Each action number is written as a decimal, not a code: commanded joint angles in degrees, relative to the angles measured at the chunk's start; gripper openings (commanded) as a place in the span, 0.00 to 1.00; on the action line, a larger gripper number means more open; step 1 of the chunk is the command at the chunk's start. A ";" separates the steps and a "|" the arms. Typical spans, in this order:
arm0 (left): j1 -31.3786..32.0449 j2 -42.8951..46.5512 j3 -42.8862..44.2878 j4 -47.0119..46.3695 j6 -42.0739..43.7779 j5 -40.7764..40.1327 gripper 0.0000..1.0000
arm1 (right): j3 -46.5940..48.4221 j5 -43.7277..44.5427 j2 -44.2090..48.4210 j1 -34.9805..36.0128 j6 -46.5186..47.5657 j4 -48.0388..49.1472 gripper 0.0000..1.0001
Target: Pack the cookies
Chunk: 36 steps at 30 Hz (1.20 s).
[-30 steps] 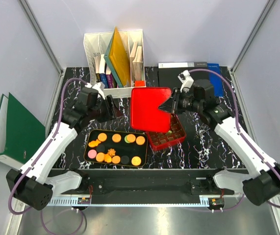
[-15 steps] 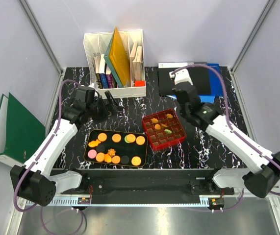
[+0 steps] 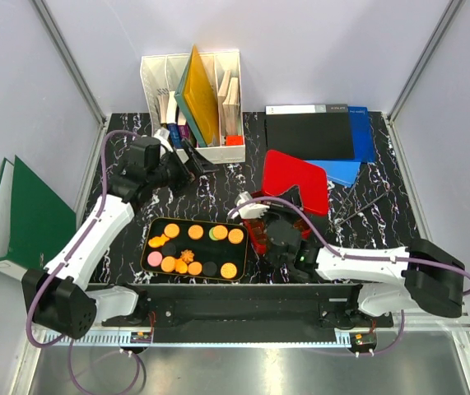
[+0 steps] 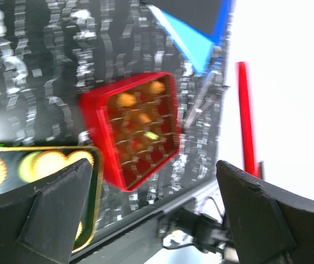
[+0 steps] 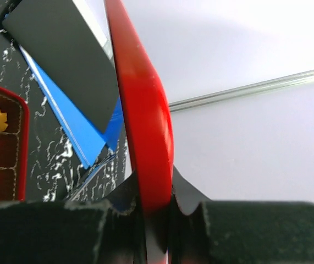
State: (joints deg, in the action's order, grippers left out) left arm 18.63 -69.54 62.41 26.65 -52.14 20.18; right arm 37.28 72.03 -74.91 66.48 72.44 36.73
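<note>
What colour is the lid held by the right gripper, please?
The lid is red; clearest in the right wrist view.

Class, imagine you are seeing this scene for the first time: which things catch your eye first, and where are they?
The bright red lid clamped in the right gripper, right of centre, stands out first. Next comes the black tray of colourful cookies at the near left, with the red gridded tin beside it.

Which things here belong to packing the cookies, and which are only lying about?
For the job: cookies, tray, tin, lid.
Lying about: book rack, green binder, black folder, blue folder.
</note>
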 commanded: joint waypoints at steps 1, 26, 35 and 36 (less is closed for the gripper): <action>0.26 -0.95 -0.80 -10.91 -4.10 7.49 0.97 | -1.15 4.61 4.24 2.86 12.63 17.50 0.00; 8.08 -16.94 1.48 -39.75 -13.78 25.95 0.99 | -2.30 1.27 -1.11 8.85 8.85 13.97 0.00; 9.93 -20.28 -4.05 -45.11 -15.36 29.38 0.96 | -0.19 0.83 -6.38 8.85 16.49 25.57 0.00; 10.19 -20.29 -3.97 -45.29 -15.36 29.73 0.95 | -0.01 0.83 -6.91 9.02 16.85 26.11 0.00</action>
State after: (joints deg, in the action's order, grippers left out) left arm 28.49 -90.08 59.18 -12.47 -66.41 46.39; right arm 34.30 73.82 -80.66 74.94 84.99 53.01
